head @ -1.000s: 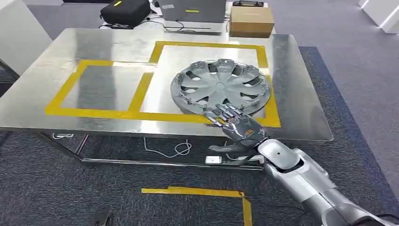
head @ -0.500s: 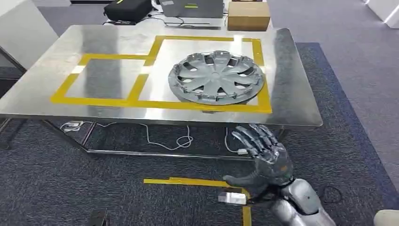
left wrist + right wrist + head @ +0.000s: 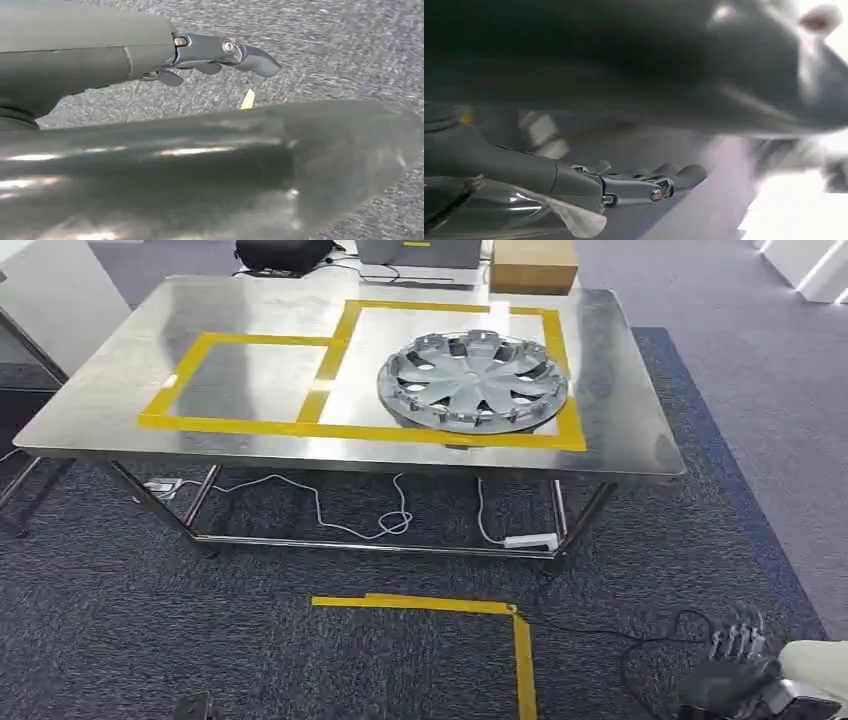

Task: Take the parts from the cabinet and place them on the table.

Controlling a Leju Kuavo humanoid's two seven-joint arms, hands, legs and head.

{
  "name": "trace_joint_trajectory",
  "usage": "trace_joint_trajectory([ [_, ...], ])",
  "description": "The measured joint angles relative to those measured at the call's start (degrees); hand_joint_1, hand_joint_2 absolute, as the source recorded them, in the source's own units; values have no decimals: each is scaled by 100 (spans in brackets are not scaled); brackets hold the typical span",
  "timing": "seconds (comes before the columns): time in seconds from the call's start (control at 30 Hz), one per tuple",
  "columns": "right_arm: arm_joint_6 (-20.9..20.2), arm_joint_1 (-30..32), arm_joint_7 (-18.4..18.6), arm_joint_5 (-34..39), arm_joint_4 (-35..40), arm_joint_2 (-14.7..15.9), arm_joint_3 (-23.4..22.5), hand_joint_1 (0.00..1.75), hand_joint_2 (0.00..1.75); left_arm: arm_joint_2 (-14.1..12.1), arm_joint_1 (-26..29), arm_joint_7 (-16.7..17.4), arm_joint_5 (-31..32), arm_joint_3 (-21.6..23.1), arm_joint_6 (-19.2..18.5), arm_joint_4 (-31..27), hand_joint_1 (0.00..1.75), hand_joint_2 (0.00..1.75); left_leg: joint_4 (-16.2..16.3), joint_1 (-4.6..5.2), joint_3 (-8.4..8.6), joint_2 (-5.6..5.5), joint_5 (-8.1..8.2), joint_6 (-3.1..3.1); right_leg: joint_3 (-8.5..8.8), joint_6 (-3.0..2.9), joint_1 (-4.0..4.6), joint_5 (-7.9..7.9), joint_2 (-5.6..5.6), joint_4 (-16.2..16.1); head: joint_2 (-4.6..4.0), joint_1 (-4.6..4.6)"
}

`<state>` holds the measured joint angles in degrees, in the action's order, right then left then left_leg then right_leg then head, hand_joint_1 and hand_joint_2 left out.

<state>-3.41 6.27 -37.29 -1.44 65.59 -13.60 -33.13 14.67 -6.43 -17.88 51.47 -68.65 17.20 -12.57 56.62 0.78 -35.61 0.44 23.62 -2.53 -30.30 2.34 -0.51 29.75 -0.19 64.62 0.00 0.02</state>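
Observation:
A grey hubcap [image 3: 473, 380] lies flat on the steel table [image 3: 130, 380], inside the right-hand square of yellow tape. My right hand [image 3: 735, 670] hangs low at the bottom right of the head view, over the carpet and well clear of the table, fingers apart and holding nothing. In the right wrist view the right hand [image 3: 644, 182] has its fingers stretched out with nothing in them. In the left wrist view my left hand [image 3: 210, 52] hangs over the carpet with its fingers extended, holding nothing.
A second yellow-taped square [image 3: 245, 380] marks the table's left half. Cables and a power strip [image 3: 530, 540] lie under the table. A yellow tape corner [image 3: 500, 608] marks the carpet. A cardboard box [image 3: 533, 262] and a dark bag [image 3: 283, 252] sit beyond the table.
My right hand has let go of the hubcap, drawn back from the table edge and dropped to my side. The camera has moved back, and the table looks farther away.

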Motion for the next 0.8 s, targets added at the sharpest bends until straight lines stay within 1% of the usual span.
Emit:
trace_joint_trajectory([
  [0.03, 496, -143, 0, -288, -520, 0, -330, 0, 0, 20, -22, -9, -33, -28, 20, 0, 0, 0, 13, 3, -4, 1, -48, 15, 401, -43, 9, 139, -3, -520, 0, 2],
  [0.07, 970, -271, 2, -503, -1109, 6, -644, 0, 0, 37, -33, -24, -54, -59, 46, 0, 0, 0, 39, 31, -40, -2, -96, 47, 769, -60, 31, 272, -8, -1042, 0, 5],
  [0.1, 1316, -361, 26, -594, -1638, 28, -893, 0, 0, 44, -30, -32, -72, -80, 74, 0, 0, 0, 33, 26, -57, 7, -183, 74, 712, -85, 35, 315, 0, -1120, 0, -7],
  [0.13, 1528, -414, 76, -617, -2058, 52, -1087, 0, 0, 46, -29, -35, -94, -98, 92, 0, 0, 0, 14, 1, -63, 12, -238, 100, 679, -112, 59, 284, 5, -1110, 0, 9],
  [0.17, 1736, -470, 170, -673, -2471, 63, -1274, 0, 0, 46, -15, -37, -109, -113, 96, 0, 0, 0, -9, 0, -68, 7, -296, 147, 651, -156, 73, 241, 5, -1100, 0, 5],
  [0.2, 1959, -532, 355, -742, -2880, 63, -1444, 0, 0, 41, -1, -39, -116, -140, 105, 0, 0, 0, -2, -4, -110, -1, -317, 179, 580, -202, 21, 150, -19, -1123, -2, 15],
  [0.23, 2129, -597, 545, -812, -3190, 66, -1577, 0, 0, 41, 9, -48, -129, -155, 116, 0, 0, 0, 119, -19, -174, -19, -11, 234, 480, -269, 20, 80, -32, -1116, 0, 9],
  [0.27, 2274, -636, 738, -909, -3489, 66, -1690, 0, 0, 41, 17, -59, -157, -181, 118, 0, 0, 0, 427, -35, -245, -21, 415, 267, 394, -302, 22, 7, -32, -1116, 0, -37],
  [0.3, 2317, -652, 816, -943, -3647, 66, -1727, 0, 0, 39, 18, -61, -164, -199, 120, 0, 0, 0, 816, -45, -314, -21, 771, 299, 308, -304, 24, -61, -33, -1115, 0, -50],
  [0.33, 2336, -685, 861, -978, -3865, 66, -1779, 0, 0, 37, 15, -72, -164, -212, 120, 0, 0, 0, 1258, -49, -373, -21, 1059, 322, 219, -306, 29, -134, -37, -1109, 0, -44],
  [0.37, 2356, -729, 894, -991, -4031, 72, -1843, 0, 0, 35, 14, -74, -164, -221, 120, 0, 0, 0, 1625, -56, -390, -21, 1188, 337, 122, -308, 33, -202, -48, -1097, 0, -48],
  [0.4, 2365, -777, 922, -1000, -4162, 74, -1894, 0, 0, 33, 14, -79, -164, -229, 120, 0, 0, 0, 1831, -60, -342, -22, 1103, 346, 57, -302, 35, -279, -56, -1070, 0, -42],
  [0.43, 2430, -815, 1037, -1086, -4325, 81, -1950, 0, 0, 33, 13, -96, -164, -232, 120, 0, 0, 0, 1788, -61, -190, -21, 866, 344, -71, -289, 35, -350, -57, -1019, 0, -46],
  [0.47, 2520, -839, 1308, -1201, -4426, 81, -1959, 0, 0, 33, 14, -120, -162, -234, 114, 0, 0, 0, 1525, -62, 49, -21, 609, 336, -191, -272, 35, -398, -58, -964, 0, -46],
  [0.5, 2559, -856, 1540, -1306, -4494, 83, -1959, 0, 0, 33, 13, -140, -151, -234, 103, 0, 0, 0, 1078, -62, 383, -21, 482, 321, -286, -255, 35, -437, -57, -911, 0, -44],
  [0.53, 2579, -874, 1813, -1404, -4571, 83, -1959, 0, 0, 33, 9, -157, -135, -234, 83, -2, 0, 0, 628, -62, 704, -24, 489, 303, -336, -240, 35, -462, -57, -866, 0, -48],
  [0.57, 2557, -896, 2097, -1496, -4671, 81, -1961, 0, 0, 31, -2, -160, -107, -234, 79, -2, 0, 0, 26, -42, 1082, -34, 725, 262, -408, -204, 63, -494, -54, -793, -2, -50],
  [0.6, 2467, -916, 2256, -1550, -4758, 79, -1961, 0, 0, 31, -10, -160, -94, -232, 79, -2, 0, 0, -115, -39, 1124, -34, 797, 213, -443, -169, 62, -545, -59, -780, 0, -33],
  [0.63, 2390, -934, 2324, -1612, -4815, 79, -1959, 0, 0, 31, -12, -160, -87, -232, 70, 0, 0, 0, -102, -31, 1070, -34, 775, 187, -463, -144, 56, -611, -63, -783, 0, -37],
  [0.67, 2323, -941, 2337, -1695, -4865, 68, -1944, 0, 0, 31, -8, -155, -85, -229, 24, -2, 0, 0, -85, -10, 1038, -33, 737, 138, -471, -117, 42, -670, -66, -798, 0, -35],
  [0.7, 2257, -932, 2321, -1795, -4905, 68, -1924, 0, 0, 37, 4, -153, -98, -232, -53, 0, 0, 0, -113, -26, 981, -20, 652, 77, -506, -78, 49, -710, -60, -803, 0, -42],
  [0.73, 2177, -936, 2304, -1945, -4950, 68, -1876, 0, 0, 41, -12, -153, -109, -232, -124, -2, 0, 0, -120, -44, 902, 8, 576, 31, -557, -47, 29, -530, -26, -729, 0, -48],
  [0.77, 2115, -932, 2302, -2077, -4981, 68, -1814, 0, 0, 41, -16, -155, -109, -232, -149, -2, 0, 0, -120, -44, 820, 8, 517, -13, -651, -14, 29, -192, -14, -524, -2, -16],
  [0.8, 2069, -936, 2306, -2187, -5003, 68, -1753, 0, 0, 44, -18, -155, -105, -232, -151, 0, 0, 0, -120, -41, 738, 11, 451, -35, -781, 8, 23, 161, -8, -184, 0, -9],
])
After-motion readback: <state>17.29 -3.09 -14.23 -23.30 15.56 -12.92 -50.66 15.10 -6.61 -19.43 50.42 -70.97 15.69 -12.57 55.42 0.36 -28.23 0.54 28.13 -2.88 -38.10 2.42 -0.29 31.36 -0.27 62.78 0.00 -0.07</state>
